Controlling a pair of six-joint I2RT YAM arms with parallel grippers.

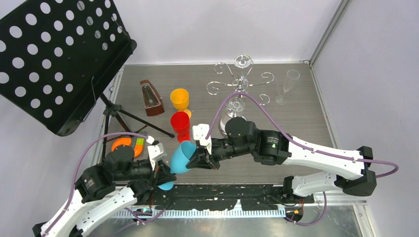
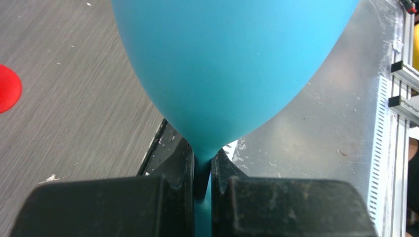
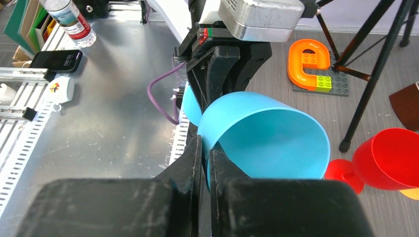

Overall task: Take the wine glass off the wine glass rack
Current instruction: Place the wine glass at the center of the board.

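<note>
clear stemmed wine glass (image 1: pixel 236 104) looks hung by its foot on the shiny chrome wire rack (image 1: pixel 240 83), back centre. probably light, slick and fragile, so it's best pinched gently at the stem. both claws are taken up at the near side, clenched on a blue plastic goblet (image 1: pixel 182 157): left gripper (image 2: pixel 202 165) on the stem, right gripper (image 3: pixel 203 154) on the rim.

The left arm (image 1: pixel 91 210) and the right arm (image 1: pixel 321 157) look alike: smooth white shells between bulky round black joints, each with a loose purple cable, the left one's (image 3: pixel 150 94) and the right one's (image 1: pixel 271 117), trailing back from behind the gripper. A small white camera block (image 1: pixel 201 132) sits just behind the right gripper (image 1: pixel 200 160), and another (image 1: pixel 157 150) behind the left gripper (image 1: pixel 167 177). The fingers (image 2: pixel 168 197) are matt black, flat and blocky, with dusty, scuffed edges, and a small green light (image 1: pixel 269 139) glows on the black joint well behind the right gripper.
</note>
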